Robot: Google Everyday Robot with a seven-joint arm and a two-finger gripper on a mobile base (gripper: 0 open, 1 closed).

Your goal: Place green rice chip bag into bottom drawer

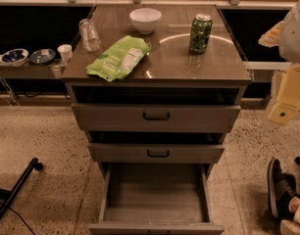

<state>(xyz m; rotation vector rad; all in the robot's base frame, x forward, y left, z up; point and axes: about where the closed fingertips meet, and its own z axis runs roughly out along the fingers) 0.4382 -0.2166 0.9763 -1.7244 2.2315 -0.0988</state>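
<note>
The green rice chip bag (pixel 119 58) lies flat on the front left of the cabinet top, lime green with a white label panel. The bottom drawer (pixel 156 192) is pulled out at the foot of the cabinet, and its bare grey floor holds nothing. My gripper (pixel 283 110) hangs at the right edge of the view, beside the cabinet's right side. It is well away from the bag and above and to the right of the open drawer.
A dark green soda can (pixel 201 33), a white bowl (pixel 145 19) and a clear plastic bottle (pixel 89 34) stand on the cabinet top (pixel 189 65). Two upper drawers with black handles (pixel 156 116) are slightly open. A person's shoe (pixel 277 187) is at the lower right, and a black stand leg (pixel 15 190) at the lower left.
</note>
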